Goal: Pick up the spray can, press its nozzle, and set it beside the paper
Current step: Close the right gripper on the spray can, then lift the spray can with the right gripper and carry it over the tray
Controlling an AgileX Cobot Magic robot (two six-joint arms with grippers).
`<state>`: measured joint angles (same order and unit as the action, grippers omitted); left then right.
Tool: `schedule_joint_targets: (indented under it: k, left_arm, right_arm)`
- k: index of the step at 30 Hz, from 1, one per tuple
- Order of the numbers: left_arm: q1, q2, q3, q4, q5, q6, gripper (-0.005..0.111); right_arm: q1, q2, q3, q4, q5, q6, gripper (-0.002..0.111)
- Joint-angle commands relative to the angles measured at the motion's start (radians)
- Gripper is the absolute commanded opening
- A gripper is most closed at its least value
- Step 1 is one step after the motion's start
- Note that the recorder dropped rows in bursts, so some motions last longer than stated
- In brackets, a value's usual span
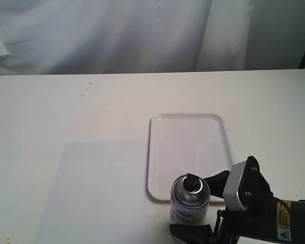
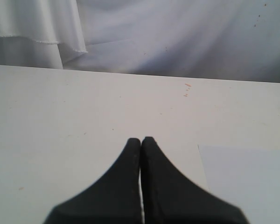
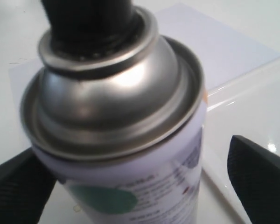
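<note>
The spray can (image 1: 189, 201) stands upright just in front of the tray's near left corner, at the right edge of the paper (image 1: 96, 193). Its silver dome and black nozzle (image 1: 192, 180) face up. My right gripper (image 1: 199, 206) is open around the can, one finger on each side. In the right wrist view the can (image 3: 130, 154) fills the space between the fingers (image 3: 259, 177); one finger is against it and the other stands apart from it. The nozzle (image 3: 88, 18) is untouched. My left gripper (image 2: 141, 140) is shut and empty above bare table, with the paper's corner (image 2: 252, 177) beside it.
A glossy white rimmed tray (image 1: 185, 116) lies right of the paper, behind the can, and shows beside the can in the right wrist view (image 3: 252, 107). White curtains (image 1: 117, 35) hang behind the table's far edge.
</note>
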<state>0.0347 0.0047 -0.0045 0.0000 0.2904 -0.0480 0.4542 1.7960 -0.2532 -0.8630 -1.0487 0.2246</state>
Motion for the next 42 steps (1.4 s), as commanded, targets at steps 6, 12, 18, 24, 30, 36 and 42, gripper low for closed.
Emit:
schedule_joint_targets:
  k: [6,12,18,24,30,36,42]
  left_arm:
    - [0.001,-0.005,0.005,0.0,-0.006,0.001,0.0]
    - [0.001,-0.005,0.005,0.0,-0.006,0.001,0.0]
    - [0.001,-0.005,0.005,0.0,-0.006,0.001,0.0]
    - [0.001,-0.005,0.005,0.0,-0.006,0.001,0.0]
    - [0.001,-0.005,0.005,0.0,-0.006,0.001,0.0]
    - [0.001,-0.005,0.005,0.0,-0.006,0.001,0.0]
    - [0.001,-0.005,0.005,0.0,-0.006,0.001,0.0]
  right_arm:
    - [0.003,0.049,0.005,0.052,-0.072,-0.073,0.088]
    - [0.003,0.089,-0.007,0.084,-0.122,-0.11,0.088]
    - [0.005,0.123,-0.035,0.064,-0.138,-0.106,0.088]
    - [0.005,0.125,-0.035,0.066,-0.172,-0.104,0.077]
    - [0.005,0.125,-0.035,0.068,-0.172,-0.07,0.036]
    - [0.005,0.024,-0.035,0.066,-0.172,-0.011,0.0]
    - [0.005,-0.196,-0.035,0.032,0.021,0.15,0.0]
